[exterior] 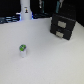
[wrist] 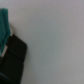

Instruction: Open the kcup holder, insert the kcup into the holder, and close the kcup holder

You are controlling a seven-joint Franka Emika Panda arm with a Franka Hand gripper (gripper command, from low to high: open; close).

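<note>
The kcup holder (exterior: 62, 26) is a black boxy unit with two stacked drawer fronts and pale handles. It stands on the white table at the exterior view's right, and both drawers look shut. The kcup (exterior: 22, 50), a tiny white pod with a green top, stands upright on the table at the exterior view's left, well apart from the holder. The wrist view shows mostly bare pale table, with a blurred black shape (wrist: 12, 60) and a teal patch (wrist: 4, 27) at one edge. I cannot tell whether these belong to my gripper. My fingers show at the exterior view's top edge, above the holder.
A taller white bottle-like post (exterior: 25, 11) with a dark mark stands at the back of the table (exterior: 50, 60). Dark clutter lines the far edge behind it and behind the holder.
</note>
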